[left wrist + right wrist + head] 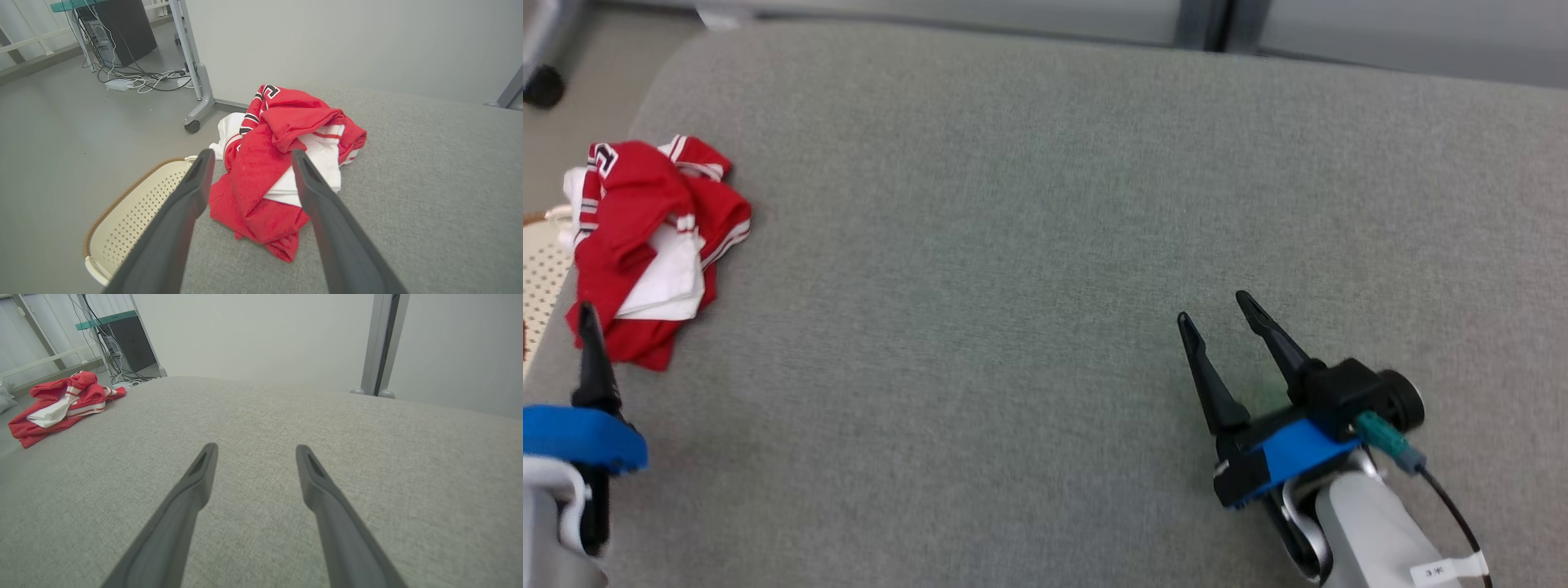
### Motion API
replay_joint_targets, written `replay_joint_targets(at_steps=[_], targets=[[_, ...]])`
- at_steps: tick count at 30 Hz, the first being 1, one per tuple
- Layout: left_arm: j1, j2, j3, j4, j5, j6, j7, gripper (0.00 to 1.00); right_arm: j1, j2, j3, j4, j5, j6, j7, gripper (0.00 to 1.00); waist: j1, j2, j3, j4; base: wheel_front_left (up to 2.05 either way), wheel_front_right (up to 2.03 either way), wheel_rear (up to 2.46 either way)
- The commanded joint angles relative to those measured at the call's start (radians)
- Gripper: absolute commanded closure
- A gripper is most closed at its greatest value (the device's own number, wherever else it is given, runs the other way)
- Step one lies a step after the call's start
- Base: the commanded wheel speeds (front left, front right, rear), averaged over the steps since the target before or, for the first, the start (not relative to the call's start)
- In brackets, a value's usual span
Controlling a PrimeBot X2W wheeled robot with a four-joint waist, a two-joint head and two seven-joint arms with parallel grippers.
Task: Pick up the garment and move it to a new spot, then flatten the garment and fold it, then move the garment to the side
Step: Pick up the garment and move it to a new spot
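Note:
The garment (637,245) is a crumpled red and white jersey with black-edged trim, lying at the left edge of the grey padded surface (1045,204). My left gripper (588,314) is at the lower left, just short of the garment's near hem. In the left wrist view the left gripper (252,154) stands open, and the garment (265,175) shows between and beyond its fingers. My right gripper (1213,308) is open over bare surface at the lower right, far from the cloth. In the right wrist view the right gripper (256,447) holds nothing, and the garment (61,404) lies at the far left.
A cream perforated basket (135,216) sits on the floor against the surface's left edge, and the basket (539,269) also shows beside the garment. A desk leg with a caster (192,124), a computer tower (122,28) and loose cables stand on the floor beyond.

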Motion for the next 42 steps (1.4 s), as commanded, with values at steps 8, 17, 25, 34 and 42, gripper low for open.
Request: replay_joint_targets(at_steps=[8,17,25,34,42], targets=[[-0.134,0.134,-0.085,0.079,-0.08,0.003,-0.002,0.0,-0.044,-0.004,0.016,-0.066,-0.03,0.0,0.0,0.0,-0.0002,-0.0002,0.109,-0.074,0.0,0.0,0.0],[-0.2,0.213,-0.159,0.187,-0.141,0.003,-0.002,0.0,-0.056,-0.004,-0.001,-0.115,-0.015,0.0,0.0,0.0,-0.0002,-0.0002,0.173,-0.132,0.0,0.0,0.0],[-0.219,0.232,-0.159,0.211,-0.179,0.003,-0.002,1.0,-0.034,-0.004,-0.023,-0.123,-0.001,0.0,0.0,0.0,-0.0002,-0.0002,0.156,-0.159,0.0,0.0,0.0],[-0.223,0.263,-0.228,0.086,-0.156,0.003,-0.003,1.0,0.001,-0.004,-0.041,-0.089,0.062,0.0,0.0,0.0,-0.0002,-0.0002,0.039,-0.164,0.0,0.0,0.0],[-0.276,0.272,-0.334,-0.117,-0.106,0.003,-0.003,1.0,0.047,-0.004,-0.04,-0.05,0.136,0.0,0.0,0.0,-0.0002,-0.0002,-0.104,-0.192,0.0,0.0,0.0]])
